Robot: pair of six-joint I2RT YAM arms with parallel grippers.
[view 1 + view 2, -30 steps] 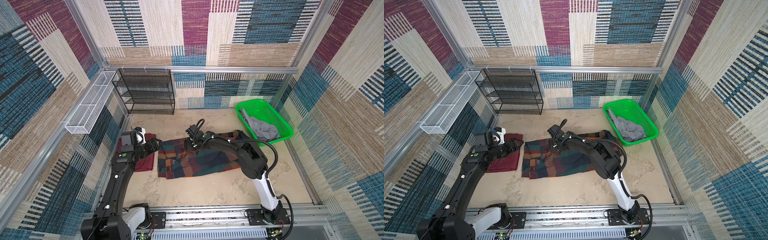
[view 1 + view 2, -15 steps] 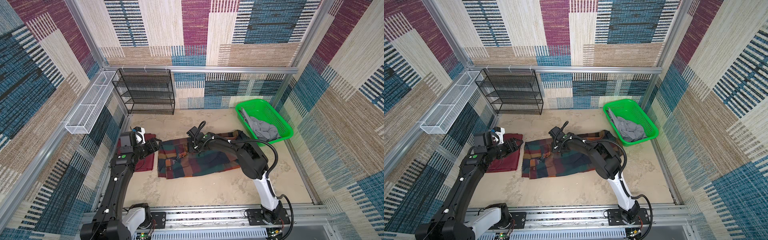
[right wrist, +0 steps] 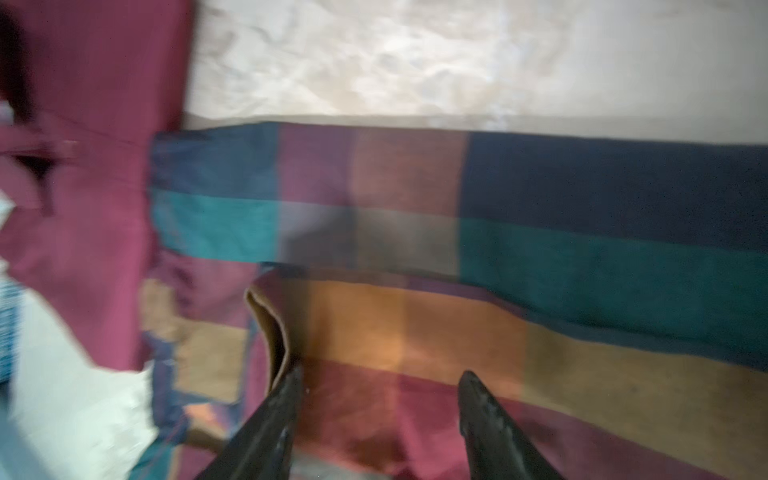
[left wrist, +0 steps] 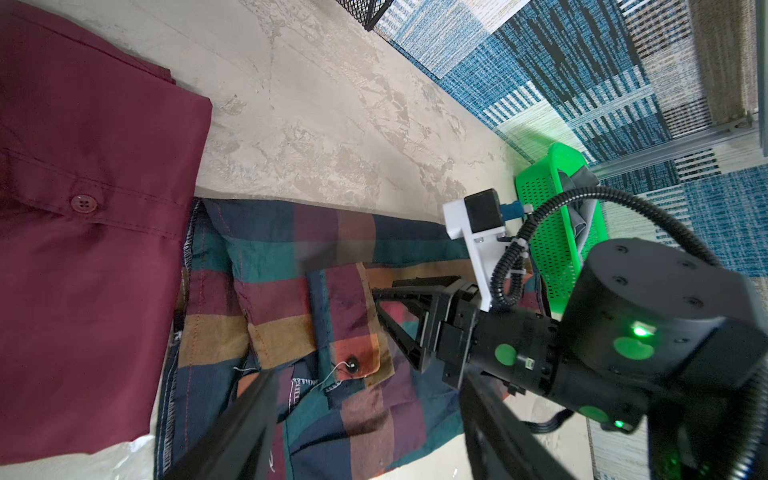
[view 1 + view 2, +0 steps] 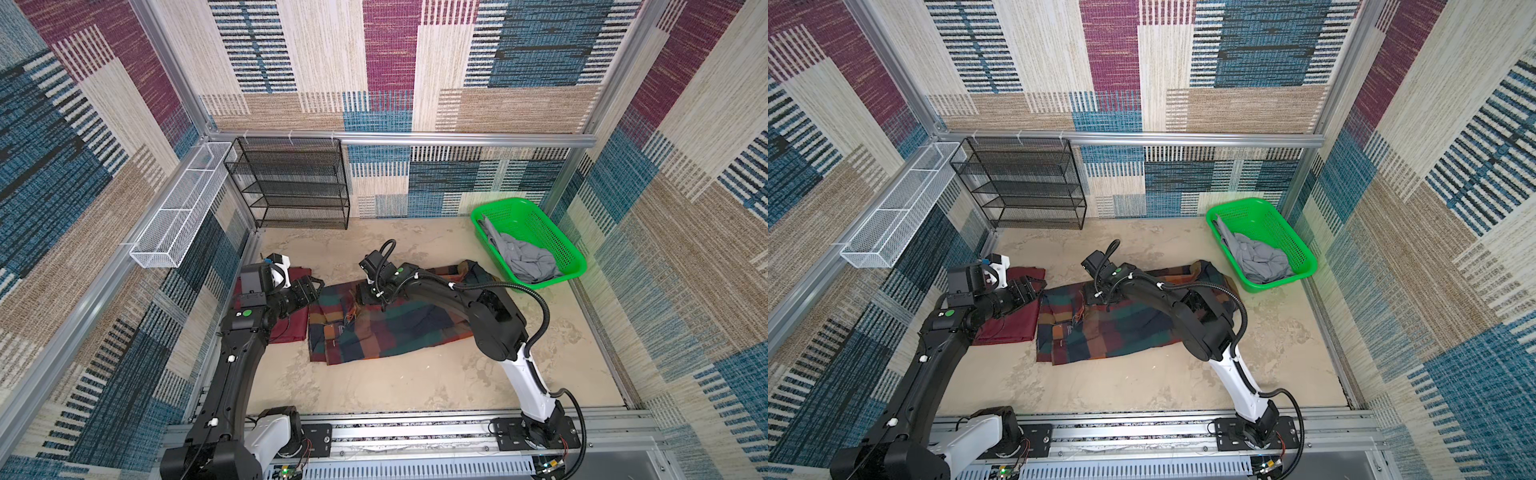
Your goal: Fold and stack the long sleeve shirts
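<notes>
Right gripper [image 3: 381,371] jaws apart over plaid shirt [image 5: 386,328]. Left gripper [image 5: 312,291] jaws apart, empty. Maroon shirt [image 5: 291,328] at plaid's 9 o'clock.

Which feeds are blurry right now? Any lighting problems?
Right wrist view: motion blur, the plaid shirt is smeared and its checks have soft edges. Left wrist view: maroon shirt crisp down to its button, left claw out of focus up close. Both top views: sharp, evenly lit, no glare.

Plaid shirt [image 5: 395,332] shows navy, teal, orange; maroon shirt [image 5: 291,330] plain.
</notes>
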